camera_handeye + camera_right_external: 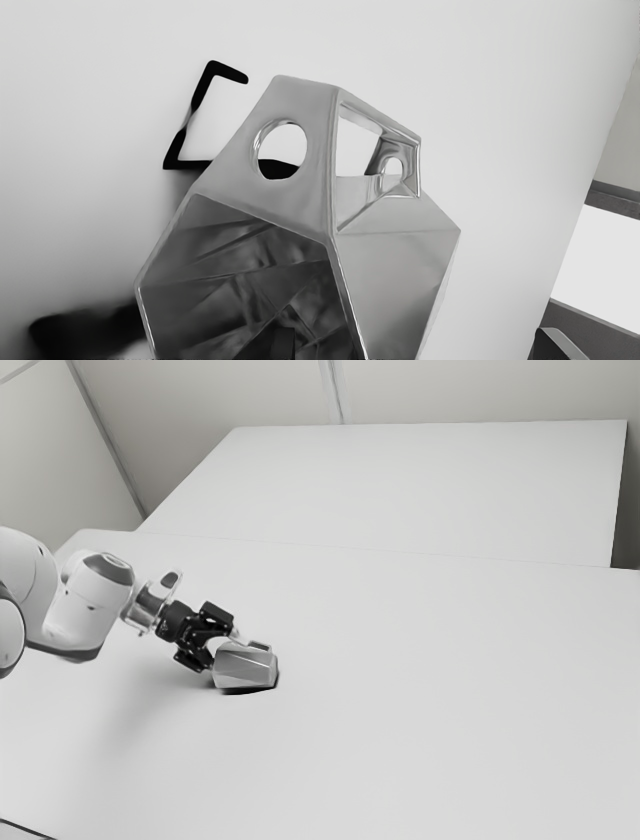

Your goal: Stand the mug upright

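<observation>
A grey faceted mug (246, 666) lies tipped on the table, its body at the gripper's fingertips. In the exterior view the black gripper (225, 649) reaches it from the view's left. The wrist view looks onto the mug (395, 260), with its dark mouth facing the hand and its angular, holed handle pointing away from the fingers. Around the gripper (420, 345), the fingers stand wide apart, one against the dark mouth and the other outside the body with a gap. How deep the first finger reaches into the mouth is unclear.
The white table (430, 690) extends toward the exterior view's right, with another white surface (420, 485) behind it. Black shadow-like shapes lie beside the mug in the wrist view. Pale walls (480, 390) rise at the back.
</observation>
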`<action>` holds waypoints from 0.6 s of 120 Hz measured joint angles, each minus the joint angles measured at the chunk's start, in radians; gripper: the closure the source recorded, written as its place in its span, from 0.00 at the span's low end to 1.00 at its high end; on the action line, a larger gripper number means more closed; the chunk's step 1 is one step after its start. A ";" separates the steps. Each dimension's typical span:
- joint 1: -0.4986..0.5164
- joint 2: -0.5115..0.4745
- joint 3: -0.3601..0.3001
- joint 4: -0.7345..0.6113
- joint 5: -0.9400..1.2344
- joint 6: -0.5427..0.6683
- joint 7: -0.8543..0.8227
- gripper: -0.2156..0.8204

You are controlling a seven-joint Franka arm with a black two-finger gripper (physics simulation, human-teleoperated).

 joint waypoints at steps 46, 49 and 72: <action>0.001 -0.001 0.015 -0.016 -0.021 0.001 0.008 0.79; 0.001 -0.001 0.015 -0.016 -0.022 0.001 0.009 0.81; 0.000 -0.005 0.015 -0.016 -0.053 0.000 0.011 0.89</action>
